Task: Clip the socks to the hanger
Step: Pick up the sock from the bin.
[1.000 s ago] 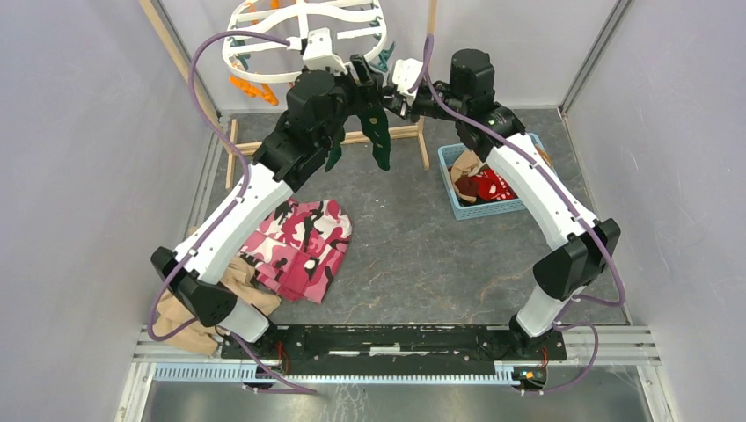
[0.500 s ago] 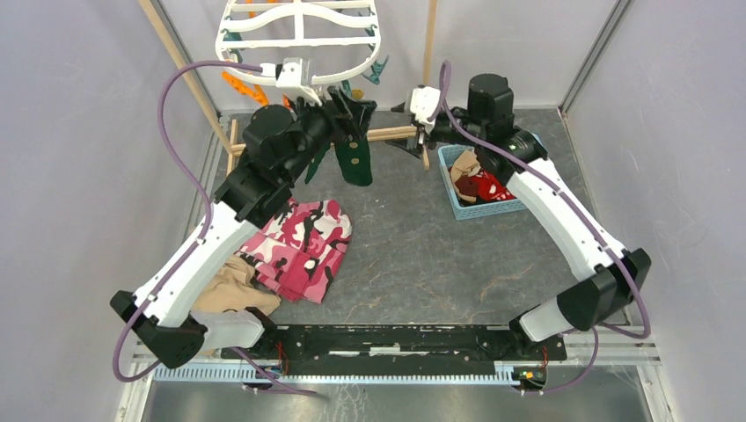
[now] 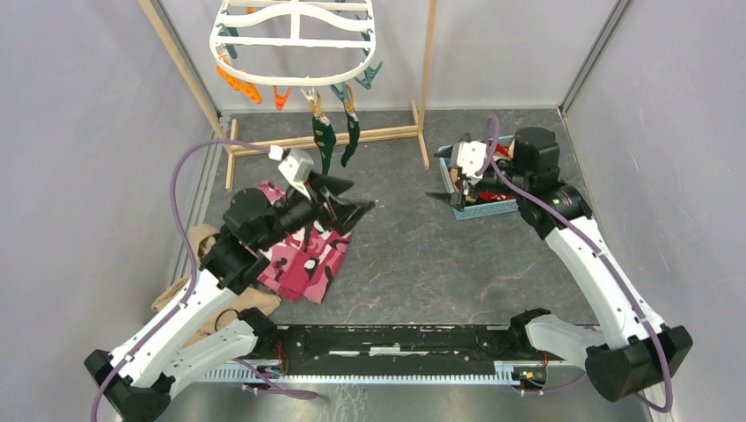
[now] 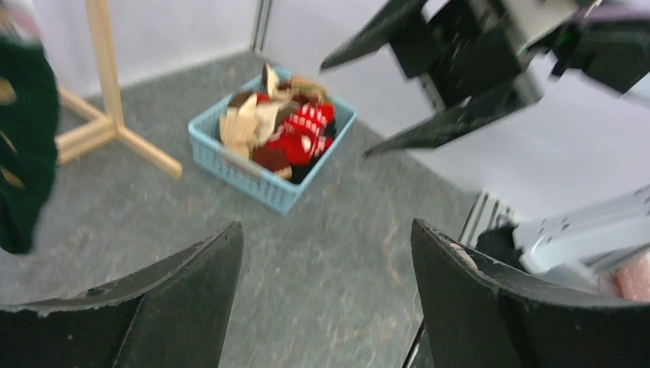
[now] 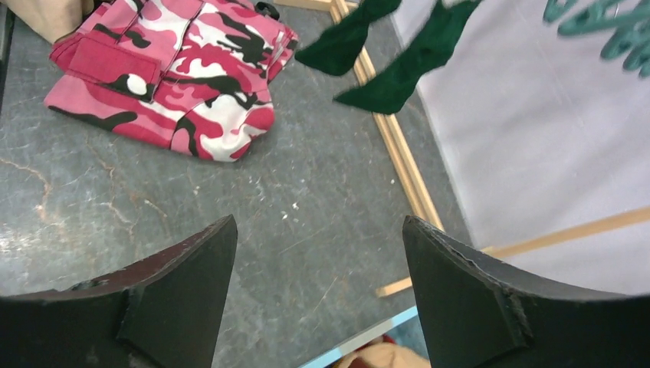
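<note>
The white oval hanger hangs at the back from a wooden stand, with orange and teal clips around it. Two dark green socks dangle from its front clips; the right wrist view shows them too. More socks, red-and-white and tan, lie in a light blue basket. My left gripper stands open and empty above the floor, near the pink camouflage garment. My right gripper is open and empty high above the floor.
A pink camouflage garment lies on the grey floor at the left, with a tan cloth beside it under the left arm. The stand's wooden base bars run along the back. Grey walls close in both sides.
Both arms have drawn back and down from the hanger. The right gripper opened and moved back and down a little. The left moved down over the pink garment. The green socks now hang alone from clips.
</note>
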